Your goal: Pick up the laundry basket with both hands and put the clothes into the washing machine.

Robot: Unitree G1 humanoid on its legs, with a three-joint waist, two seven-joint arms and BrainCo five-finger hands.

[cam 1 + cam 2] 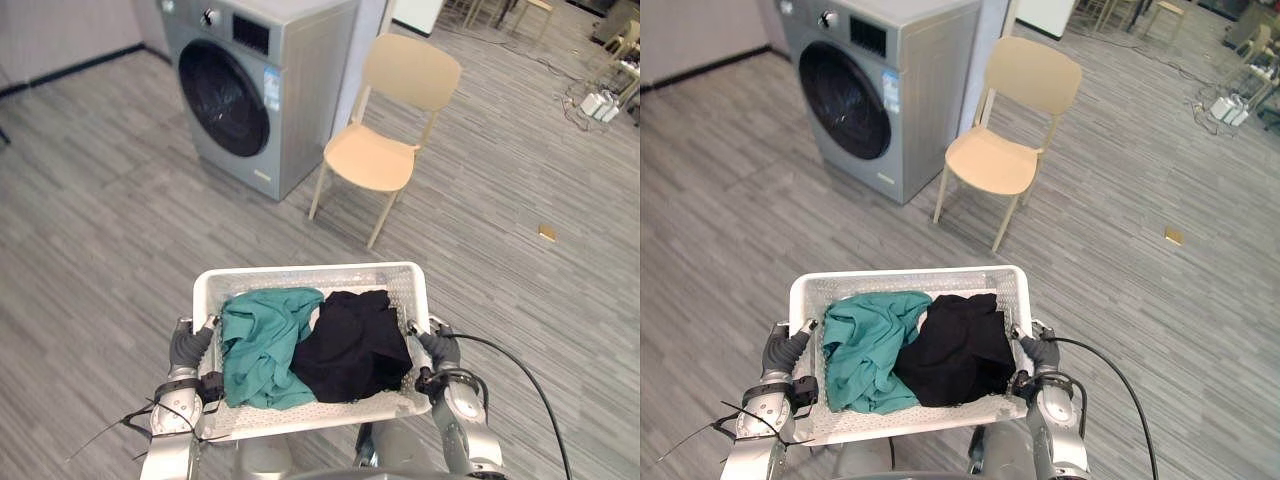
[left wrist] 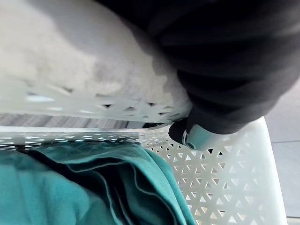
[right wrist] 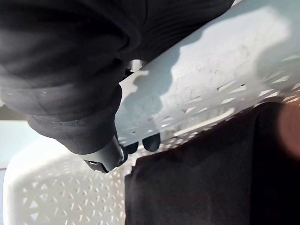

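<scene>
I carry a white perforated laundry basket [image 1: 300, 275] in front of me, above the floor. Inside lie a teal garment [image 1: 262, 345] on the left and a black garment [image 1: 352, 345] on the right. My left hand [image 1: 188, 345] grips the basket's left rim, with a thumb tip [image 2: 187, 136] hooked over the edge above the teal garment [image 2: 70, 187]. My right hand [image 1: 437, 350] grips the right rim, its dark fingertips [image 3: 151, 140] curled through the rim beside the black garment [image 3: 201, 173]. The grey washing machine [image 1: 255, 85] stands ahead to the left, its round door [image 1: 222, 98] closed.
A beige chair [image 1: 385, 135] stands just right of the washing machine. A power strip and cables [image 1: 598, 105] lie on the floor at the far right. Grey plank floor [image 1: 100, 230] stretches between me and the machine.
</scene>
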